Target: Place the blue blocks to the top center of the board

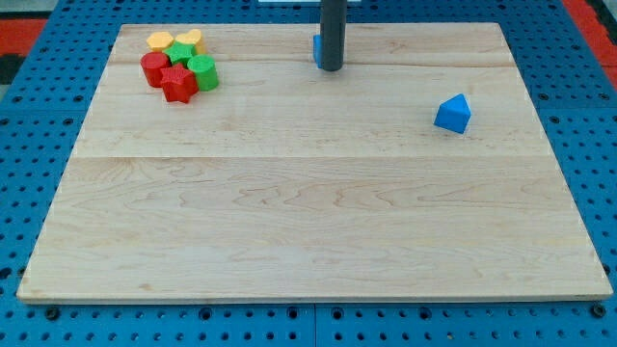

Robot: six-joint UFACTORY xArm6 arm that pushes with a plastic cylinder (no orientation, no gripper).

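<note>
Rod: I see my dark rod (pixel 331 34) coming straight down from the view's top edge, near the top center of the board.
My tip: my tip (pixel 331 68) rests on the counter (pixel 308 212) close to the board's top edge, about midway across.
Gripper: there is none on this arm, only the rod, so nothing is clasped or let go.
First blue block: a blue block (pixel 316 49) sits right behind the rod on its left side; only a narrow strip shows, so I cannot make out its shape. It looks to be touching the rod or just beside it; I cannot tell which.
Second blue block: a blue block with a peaked top (pixel 452 114) lies toward the view's right, lower than my tip and well apart from it and from the other blue one.
Cluster: in the top left corner sits a tight group, well apart from my tip: a yellow block (pixel 160 41) and a second yellow block (pixel 188 40) at the back, a green block (pixel 180 54) between, a red cylinder (pixel 153 68) on the left, a red star-shaped block (pixel 178 85) in front, and a green cylinder (pixel 202 72) on the right.
Surround: a blue pegboard (pixel 39 106) frames the wooden counter.
</note>
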